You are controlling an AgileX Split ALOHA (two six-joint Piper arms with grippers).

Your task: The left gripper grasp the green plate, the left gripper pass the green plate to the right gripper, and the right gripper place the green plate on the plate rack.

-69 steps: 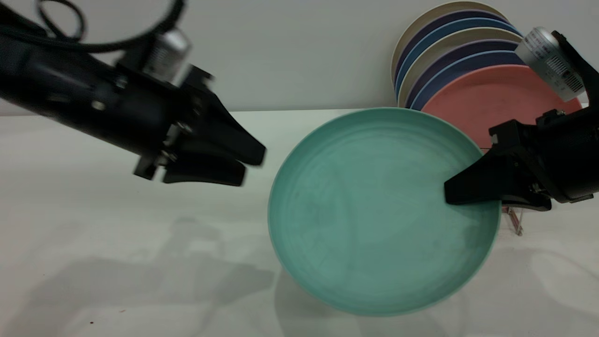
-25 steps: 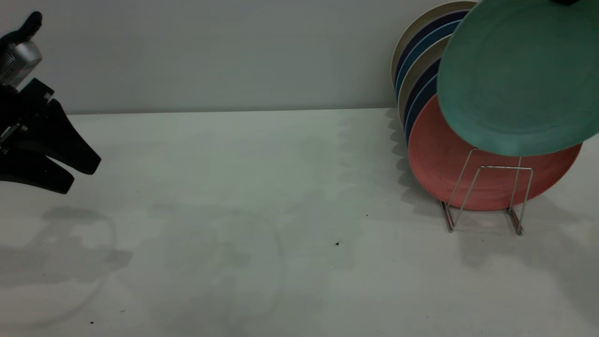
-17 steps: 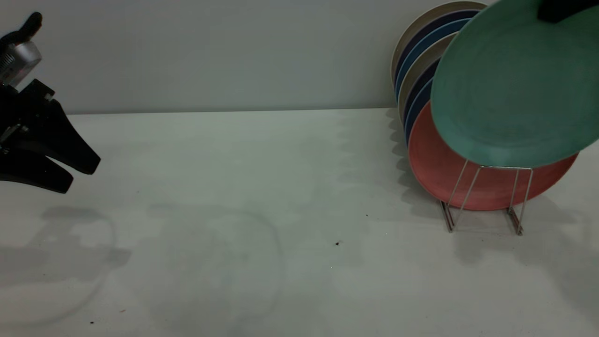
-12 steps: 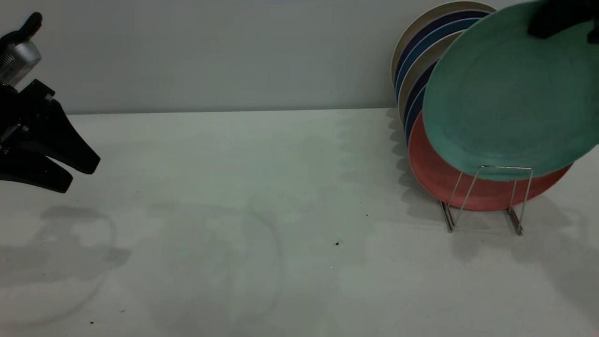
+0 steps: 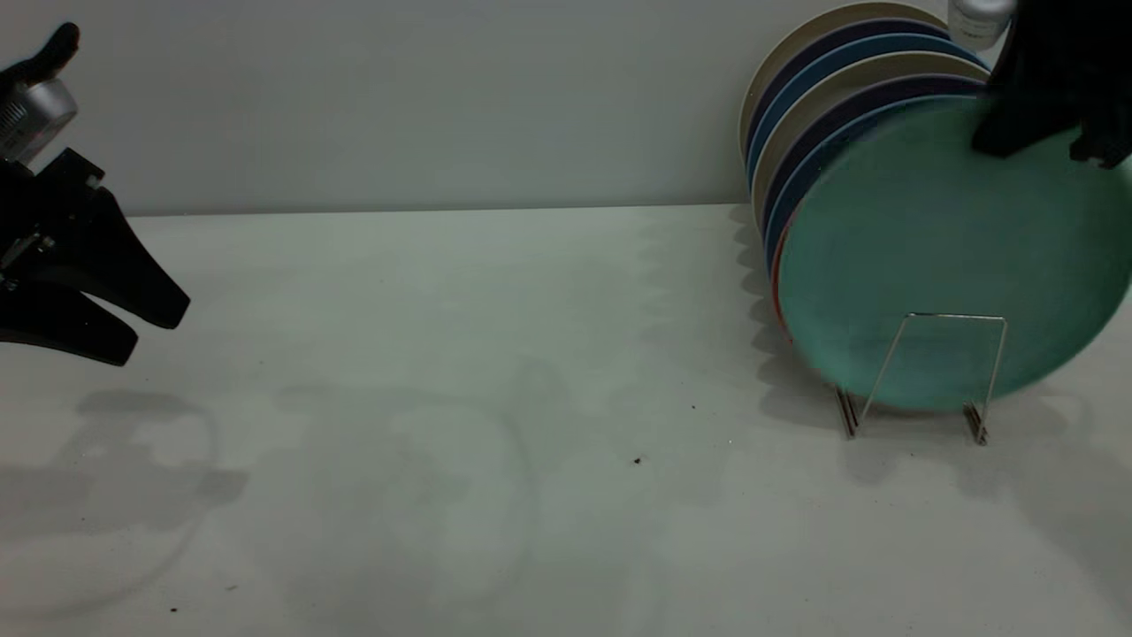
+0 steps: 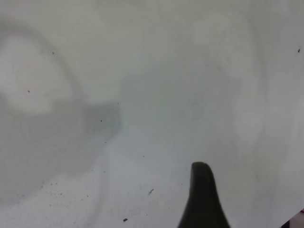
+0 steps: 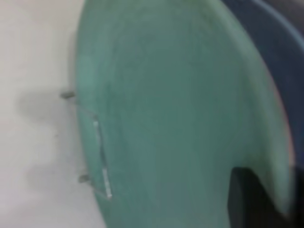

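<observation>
The green plate (image 5: 937, 239) stands nearly upright in the plate rack (image 5: 937, 316), behind its front wire loop, with its lower edge near the table. It covers the salmon-pink plate, of which only a thin edge (image 5: 777, 292) shows. My right gripper (image 5: 1044, 146) is at the plate's upper right rim and opening to let it go. In the right wrist view one black finger (image 7: 251, 199) lies on the plate's face (image 7: 166, 118), with the rack wire (image 7: 102, 161) in front. My left gripper (image 5: 155, 332) hangs open and empty at the far left, above the table.
Several upright plates (image 5: 822, 80) in cream, dark blue and purple fill the rack behind the green one, against the back wall. The white table (image 5: 495, 354) stretches between the two arms, with a few dark specks.
The right gripper has lowered the green plate from a tilted hold above the rack down into it, behind the front loop, hiding the pink plate. The left arm has moved away to the far left.
</observation>
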